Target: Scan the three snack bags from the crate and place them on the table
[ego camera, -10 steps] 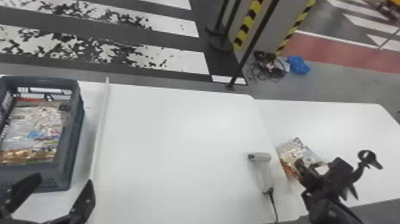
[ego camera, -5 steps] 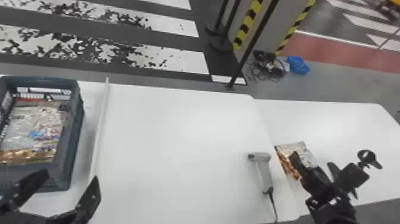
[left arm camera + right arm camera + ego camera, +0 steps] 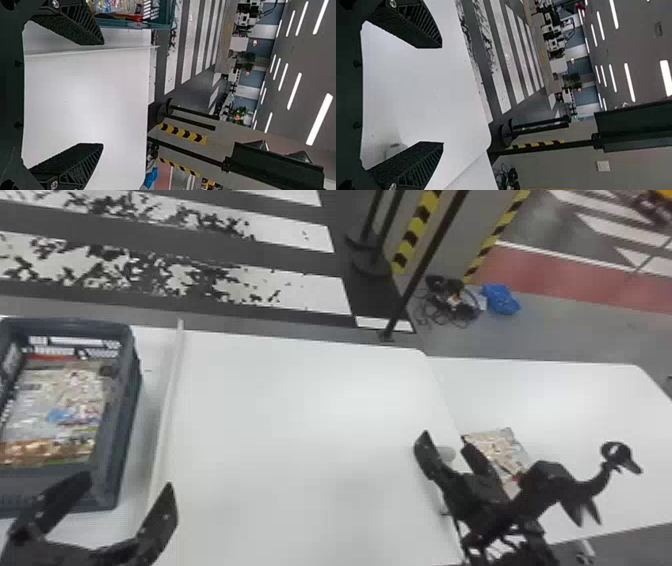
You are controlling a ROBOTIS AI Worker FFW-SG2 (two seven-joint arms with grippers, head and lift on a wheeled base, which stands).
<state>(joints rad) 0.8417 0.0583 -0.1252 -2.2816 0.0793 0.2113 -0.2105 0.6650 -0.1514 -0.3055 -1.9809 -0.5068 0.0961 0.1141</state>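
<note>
Colourful snack bags (image 3: 62, 402) lie crated (one (image 3: 500, 447) on the table (image 3: 570, 405)).

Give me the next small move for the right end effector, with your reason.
I'd probably ease the black two-fingered right end effector toward the pale grey handheld scanner, ready to grip it. Its fingers are apart and empty, close to the scanner; one shiny printed snack bag lies on the right-hand white table, and the dark grey plastic crate still holds bagged snacks.

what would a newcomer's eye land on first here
Probably the dark crate of colourful snack bags at the robot's left. Next, the black left gripper and right gripper, both open above the white table. Beyond it, yellow-and-black tape stands out too.
</note>
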